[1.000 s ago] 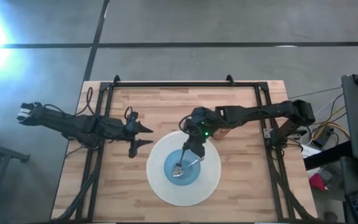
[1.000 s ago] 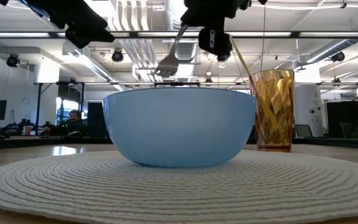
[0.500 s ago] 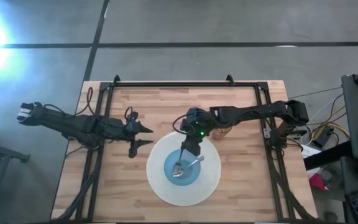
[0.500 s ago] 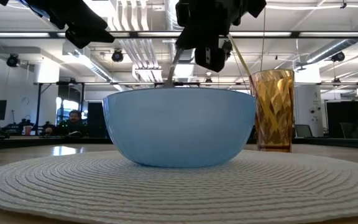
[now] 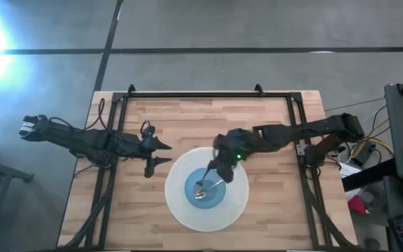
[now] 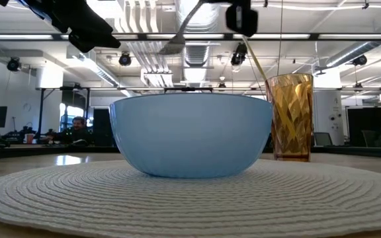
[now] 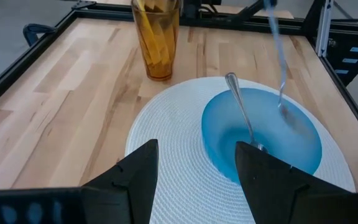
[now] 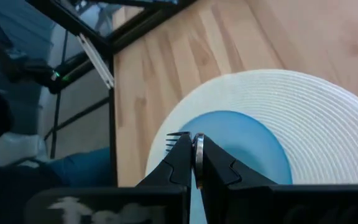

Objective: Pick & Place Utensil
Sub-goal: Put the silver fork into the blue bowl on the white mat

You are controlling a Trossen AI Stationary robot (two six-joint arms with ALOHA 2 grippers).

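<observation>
Right gripper is closed on a silver metal fork, now raised higher above the light blue plastic bowl than half a second earlier. A silver spoon lies inside that bowl. Left gripper is held open beside the white woven placemat, unmoved.

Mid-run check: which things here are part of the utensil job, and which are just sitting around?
In the job: right gripper, shut on the fork above the blue bowl; spoon lying in the bowl.
Just there: amber cup holding a yellow straw; white placemat under the bowl; left gripper, open, waiting at the left.
</observation>
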